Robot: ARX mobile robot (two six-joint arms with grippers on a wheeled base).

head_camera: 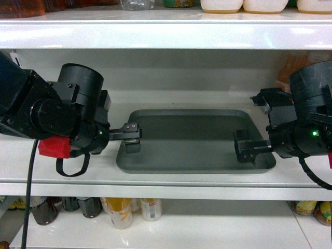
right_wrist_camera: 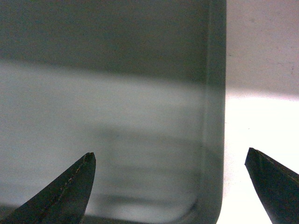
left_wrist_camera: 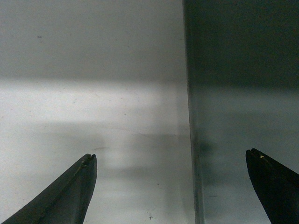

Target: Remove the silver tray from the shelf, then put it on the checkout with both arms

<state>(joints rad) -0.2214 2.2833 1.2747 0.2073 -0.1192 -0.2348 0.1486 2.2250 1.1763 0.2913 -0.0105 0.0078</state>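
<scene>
Both our grippers, left [head_camera: 132, 139] and right [head_camera: 245, 147], gape astride the matte grey-green tray's [head_camera: 192, 140] short rims; we should close evenly, lifting level.

Black arms [head_camera: 57, 111], red part [head_camera: 54, 148], green light [head_camera: 314, 133]

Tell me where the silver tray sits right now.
In the head view the silver tray lies flat on the shelf, centred between the left gripper at its left rim and the right gripper at its right rim.
</scene>
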